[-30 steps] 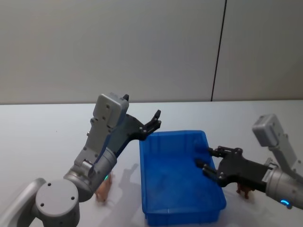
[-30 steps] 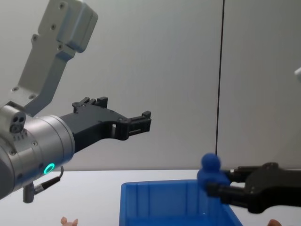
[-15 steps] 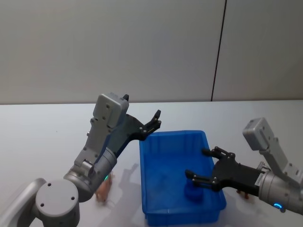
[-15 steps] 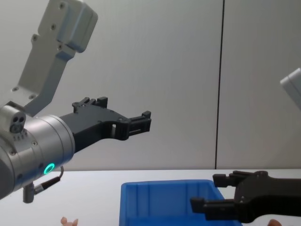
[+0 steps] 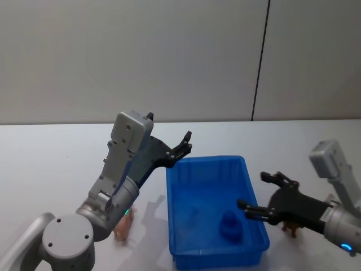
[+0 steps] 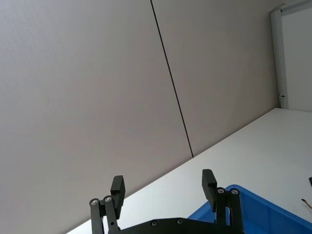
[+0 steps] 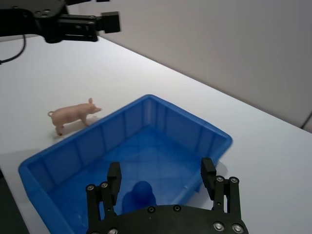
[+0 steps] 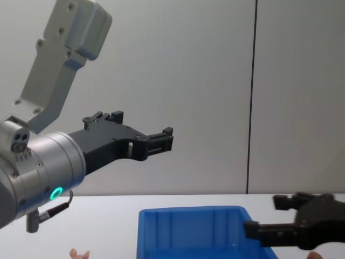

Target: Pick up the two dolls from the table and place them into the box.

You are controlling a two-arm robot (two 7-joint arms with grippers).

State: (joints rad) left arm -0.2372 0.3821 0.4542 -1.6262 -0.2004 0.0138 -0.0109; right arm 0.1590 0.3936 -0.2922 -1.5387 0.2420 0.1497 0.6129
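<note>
The right gripper (image 5: 254, 191) is hovering over the ribbed blue box's (image 5: 206, 160) right rim, jaws spread, empty. A small blue round-headed figure (image 5: 230, 226) is sitting inside, near end. The pale pink pig doll (image 7: 73, 115) is standing on the white table (image 5: 56, 164) left of the box. The left gripper (image 5: 186, 144) is hanging raised, jaws apart.

**user1:** what's sitting behind all this?
**user2:** just a plain grey wall (image 5: 141, 56) running along the back, with a thin dark seam (image 5: 260, 56) cutting straight down it
**user1:** anything else going on?
**user2:** a white door frame (image 6: 276, 58) is standing at the wall's far end in the left wrist view
</note>
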